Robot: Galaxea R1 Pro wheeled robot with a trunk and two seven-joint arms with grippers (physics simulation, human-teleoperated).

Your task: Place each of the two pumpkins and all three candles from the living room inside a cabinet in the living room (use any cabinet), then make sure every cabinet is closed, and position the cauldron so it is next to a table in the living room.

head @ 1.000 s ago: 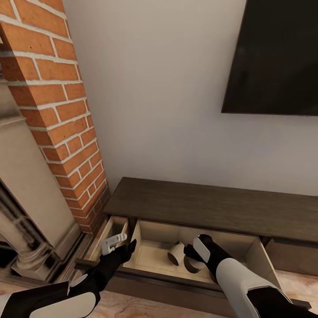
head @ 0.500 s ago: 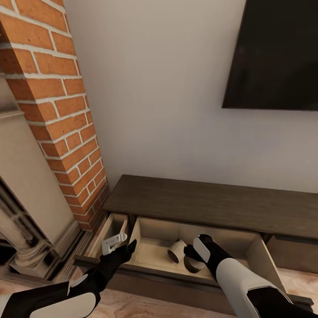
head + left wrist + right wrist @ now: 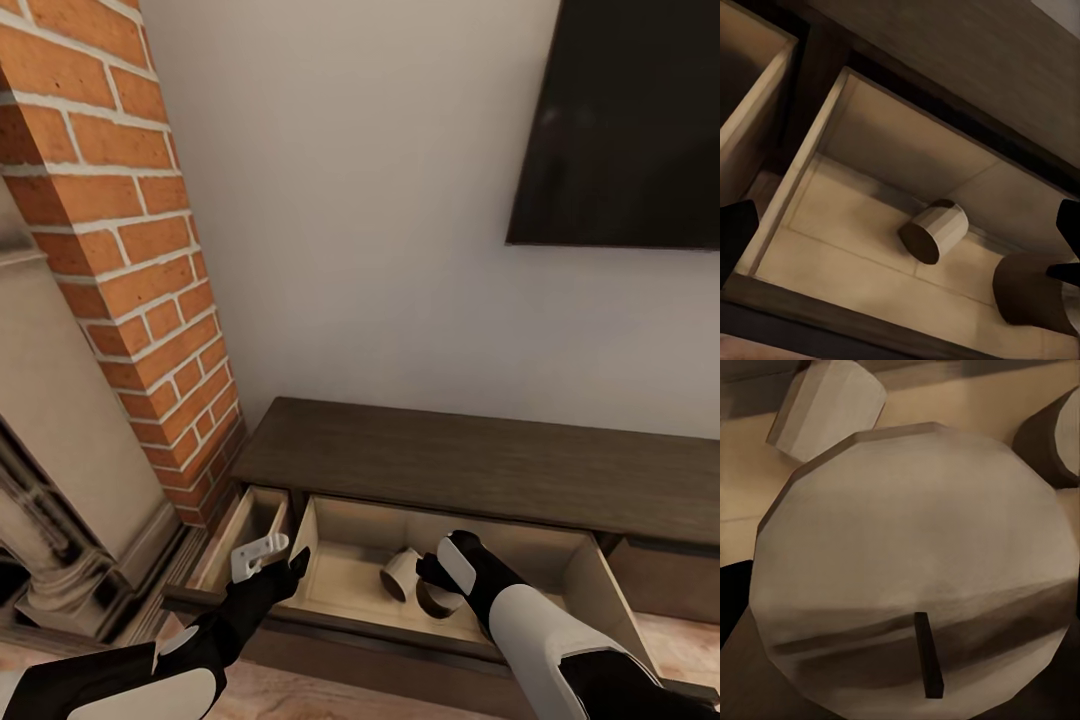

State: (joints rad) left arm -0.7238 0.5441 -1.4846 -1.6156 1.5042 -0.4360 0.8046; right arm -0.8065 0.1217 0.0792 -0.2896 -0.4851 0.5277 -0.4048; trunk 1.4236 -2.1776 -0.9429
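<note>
The right gripper [image 3: 437, 572] is at a stubby tan candle [image 3: 911, 585] in the dark-brown wooden cabinet's [image 3: 470, 465] open drawer; at nine o'clock, the left gripper [image 3: 262, 553] hangs open.

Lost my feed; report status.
Left gripper open, empty. Right gripper at stubby tan candle inside pale open drawer of dark-brown wooden cabinet, grip unclear. Second candle alongside.

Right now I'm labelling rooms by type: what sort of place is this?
Most likely a living room: a red-brick fireplace column, a flat black wall-mounted screen, and beneath it a long low dark-brown wooden cabinet, its drawer open.
</note>
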